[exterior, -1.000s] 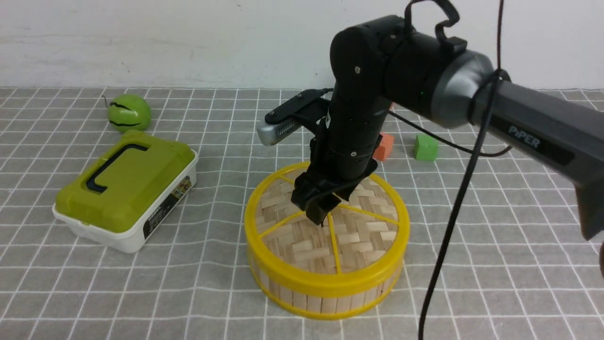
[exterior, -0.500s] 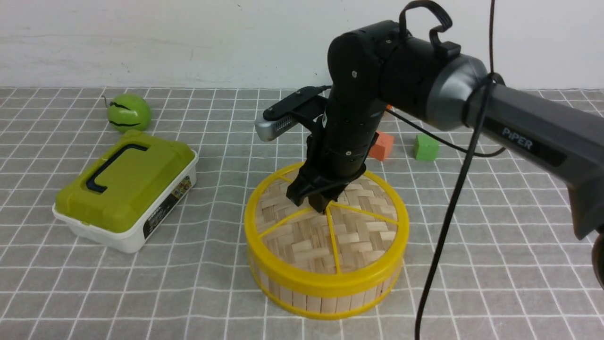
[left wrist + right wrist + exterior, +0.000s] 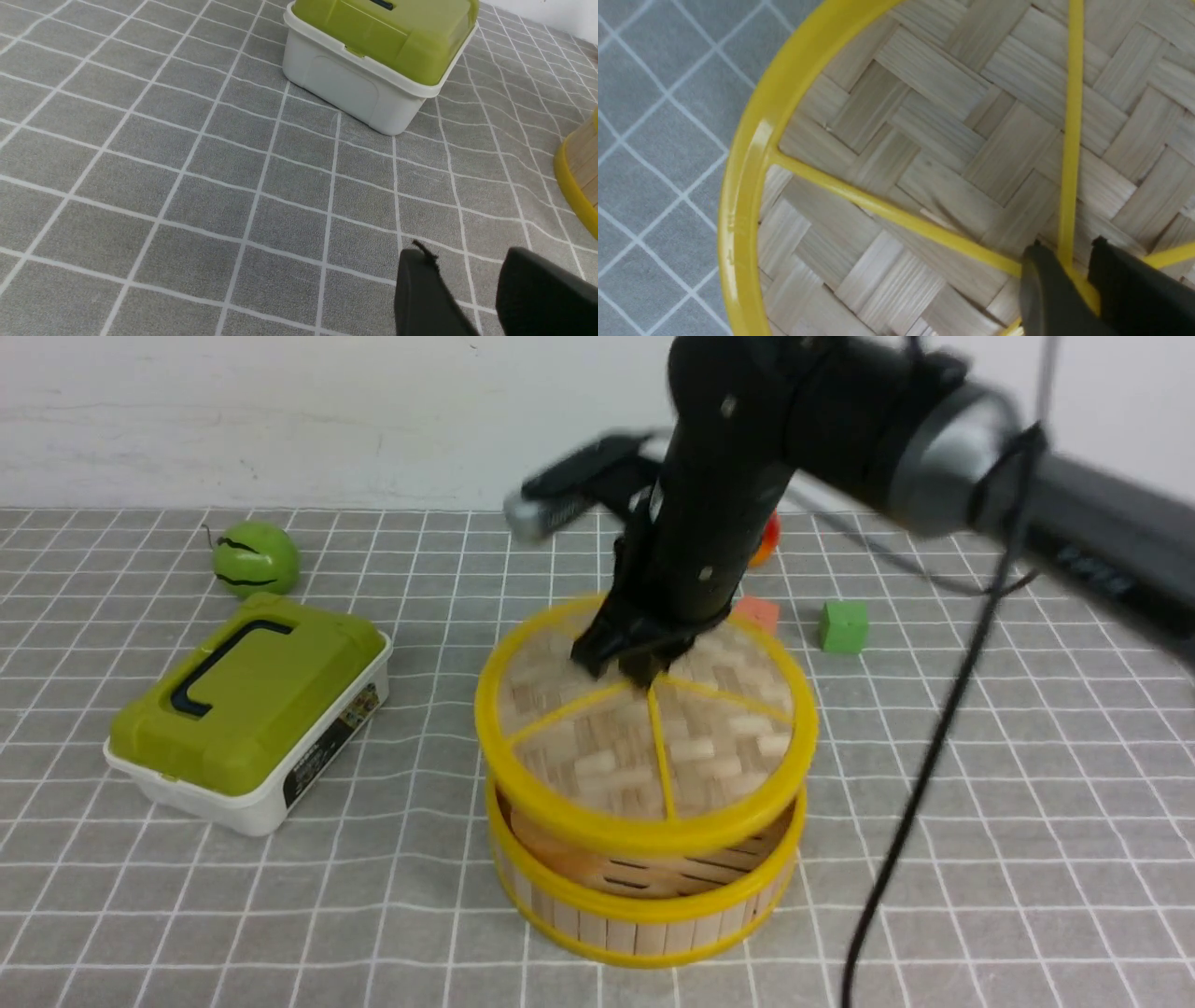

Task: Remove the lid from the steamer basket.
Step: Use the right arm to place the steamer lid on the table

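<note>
Right gripper [image 3: 637,670]: nearly closed, its jaws pinching the yellow strips crossing [image 3: 1080,284] at the lid's centre. It is higher in the front view than a second ago and blurred.
Lid [image 3: 644,747]: centre of the front view, held level above the basket and clear of it. Half a second ago it still sat on the top rim.
Steamer basket [image 3: 644,915]: lower centre, unmoved on the grey checked cloth [image 3: 934,896], directly below the lid. A gap now shows its inner wall.
Left gripper [image 3: 467,261]: lower right of the left wrist view, jaws apart over bare cloth, holding nothing.
Green-lidded box [image 3: 247,709]: left of the basket, same place as before.
Green ball [image 3: 255,558]: upper left, unchanged.
Green cube [image 3: 843,626]: right of the lid, unchanged.
Orange block [image 3: 758,612]: partly hidden behind the raised lid.
</note>
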Controlling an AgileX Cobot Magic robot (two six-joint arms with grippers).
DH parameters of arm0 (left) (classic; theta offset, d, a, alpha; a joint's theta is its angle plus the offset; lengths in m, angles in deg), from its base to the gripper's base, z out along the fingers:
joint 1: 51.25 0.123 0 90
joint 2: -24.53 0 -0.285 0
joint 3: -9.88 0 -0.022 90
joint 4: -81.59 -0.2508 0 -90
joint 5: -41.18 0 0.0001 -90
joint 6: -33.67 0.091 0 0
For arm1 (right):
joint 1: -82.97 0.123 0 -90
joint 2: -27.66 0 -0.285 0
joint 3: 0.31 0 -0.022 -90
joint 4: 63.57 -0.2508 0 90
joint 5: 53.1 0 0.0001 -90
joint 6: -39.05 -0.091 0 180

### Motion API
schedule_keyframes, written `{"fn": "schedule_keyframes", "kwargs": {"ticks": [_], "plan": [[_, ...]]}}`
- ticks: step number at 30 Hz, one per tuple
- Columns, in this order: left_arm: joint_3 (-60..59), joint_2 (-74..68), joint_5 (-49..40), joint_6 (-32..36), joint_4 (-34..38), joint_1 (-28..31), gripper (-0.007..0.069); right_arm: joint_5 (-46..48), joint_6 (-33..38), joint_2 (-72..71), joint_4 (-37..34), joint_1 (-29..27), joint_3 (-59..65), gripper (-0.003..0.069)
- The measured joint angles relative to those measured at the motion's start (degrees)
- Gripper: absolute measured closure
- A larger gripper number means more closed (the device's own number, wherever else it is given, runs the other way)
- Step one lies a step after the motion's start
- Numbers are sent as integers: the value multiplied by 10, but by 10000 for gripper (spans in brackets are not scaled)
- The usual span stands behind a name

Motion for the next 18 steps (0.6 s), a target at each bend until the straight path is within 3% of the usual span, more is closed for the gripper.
{"fn": "schedule_keyframes", "kwargs": {"ticks": [7,14,15,18], "plan": [[0,0,0,0,0,0,386,2,-18,-135,35,-46,38,579],[0,0,0,0,0,0,386,5,-30,-236,38,-166,204,579],[0,0,0,0,0,0,386,-8,-30,-251,31,-206,274,579],[0,0,0,0,0,0,386,-55,-30,-254,12,-253,344,579]]}}
